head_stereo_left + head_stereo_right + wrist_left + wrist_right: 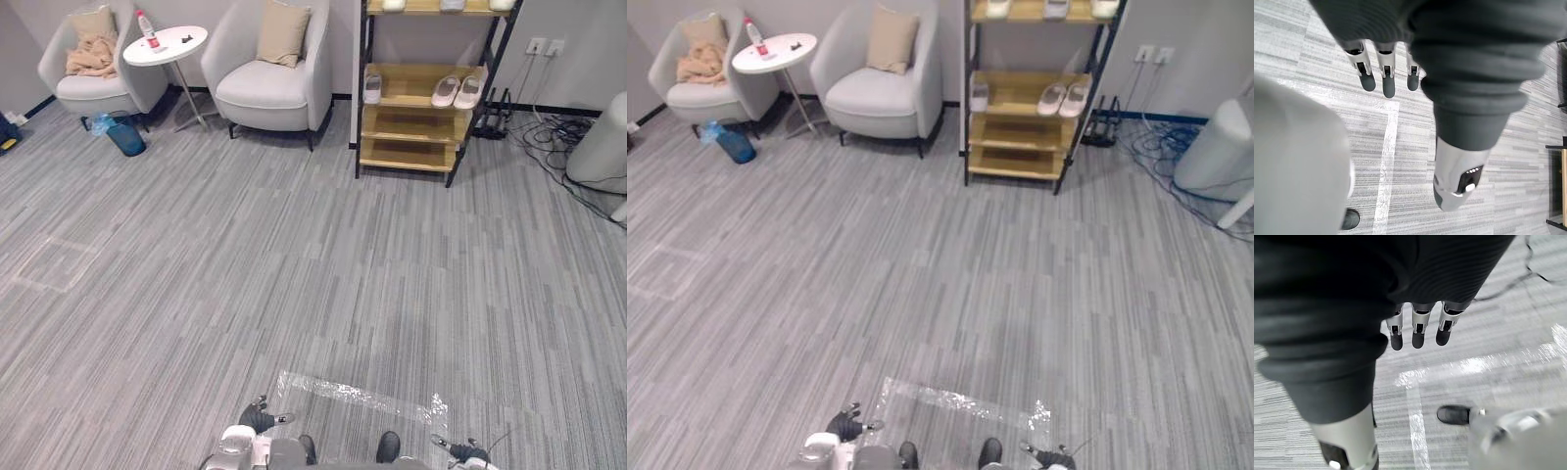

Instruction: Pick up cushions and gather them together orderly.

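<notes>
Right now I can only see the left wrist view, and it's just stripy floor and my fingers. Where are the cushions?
Observer: One beige cushion leans upright against the back of the right armchair, by the far wall.
Operator: Is there another one?
Observer: Yes. A second cushion stands on the left armchair, behind a crumpled cloth.
Operator: What's my other hand doing?
Observer: Your right hand hangs down with straight fingers and holds nothing.
</notes>
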You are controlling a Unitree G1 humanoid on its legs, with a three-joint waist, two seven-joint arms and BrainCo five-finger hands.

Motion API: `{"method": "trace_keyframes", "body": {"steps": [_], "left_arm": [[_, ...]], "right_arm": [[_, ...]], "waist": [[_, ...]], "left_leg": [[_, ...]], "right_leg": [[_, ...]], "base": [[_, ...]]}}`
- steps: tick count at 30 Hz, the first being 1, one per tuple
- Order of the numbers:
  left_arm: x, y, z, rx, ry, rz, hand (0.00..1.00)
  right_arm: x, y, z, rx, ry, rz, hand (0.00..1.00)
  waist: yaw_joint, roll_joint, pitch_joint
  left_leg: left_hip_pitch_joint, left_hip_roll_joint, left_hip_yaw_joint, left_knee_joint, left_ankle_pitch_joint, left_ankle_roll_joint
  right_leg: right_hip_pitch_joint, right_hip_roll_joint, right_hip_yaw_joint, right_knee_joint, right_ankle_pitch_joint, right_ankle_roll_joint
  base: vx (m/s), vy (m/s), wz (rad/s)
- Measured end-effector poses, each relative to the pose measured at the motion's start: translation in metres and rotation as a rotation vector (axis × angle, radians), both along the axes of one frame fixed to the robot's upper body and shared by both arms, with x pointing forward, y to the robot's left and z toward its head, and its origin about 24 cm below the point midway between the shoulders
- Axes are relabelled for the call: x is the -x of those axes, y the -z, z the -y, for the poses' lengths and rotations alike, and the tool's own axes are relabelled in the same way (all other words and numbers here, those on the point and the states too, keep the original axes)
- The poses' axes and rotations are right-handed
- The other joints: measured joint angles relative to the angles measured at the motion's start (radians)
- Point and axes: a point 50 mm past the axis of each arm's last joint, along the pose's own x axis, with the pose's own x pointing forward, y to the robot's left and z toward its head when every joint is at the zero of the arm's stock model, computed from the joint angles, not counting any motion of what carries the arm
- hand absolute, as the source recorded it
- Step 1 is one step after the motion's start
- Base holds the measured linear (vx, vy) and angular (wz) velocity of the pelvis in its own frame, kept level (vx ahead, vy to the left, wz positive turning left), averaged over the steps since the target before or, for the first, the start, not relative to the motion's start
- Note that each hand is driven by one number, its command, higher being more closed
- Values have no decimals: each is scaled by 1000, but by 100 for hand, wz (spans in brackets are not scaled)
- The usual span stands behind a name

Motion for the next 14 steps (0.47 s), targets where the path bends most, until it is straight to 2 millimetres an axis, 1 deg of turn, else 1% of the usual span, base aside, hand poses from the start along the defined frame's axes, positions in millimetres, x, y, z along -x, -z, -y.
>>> {"method": "trace_keyframes", "body": {"steps": [2,5,9,14], "left_arm": [[1,0,-2,-5,-7,-2,0],[0,0,-7,-15,-10,0,0],[0,-1,-9,-19,-10,1,0],[3,1,-8,-19,-11,-10,0]], "right_arm": [[2,0,1,0,18,-2,0],[-6,-2,2,2,31,24,0],[-14,-4,3,5,25,43,0],[-11,-3,2,4,28,32,0]], "waist": [[0,-4,1],[3,-11,-2],[4,-15,-7],[5,-15,-8]], "left_leg": [[19,-11,-8,-2,0,0],[46,-15,-22,-2,0,0],[52,-12,-23,-4,0,0],[76,-12,-32,-10,0,0]], "right_leg": [[34,-5,0,-25,6,9],[69,-4,0,-37,8,10],[73,3,2,-38,8,10],[92,4,1,-39,9,8]], "base": [[150,33,11],[98,-6,8],[44,-28,-3],[0,-14,-1]]}}
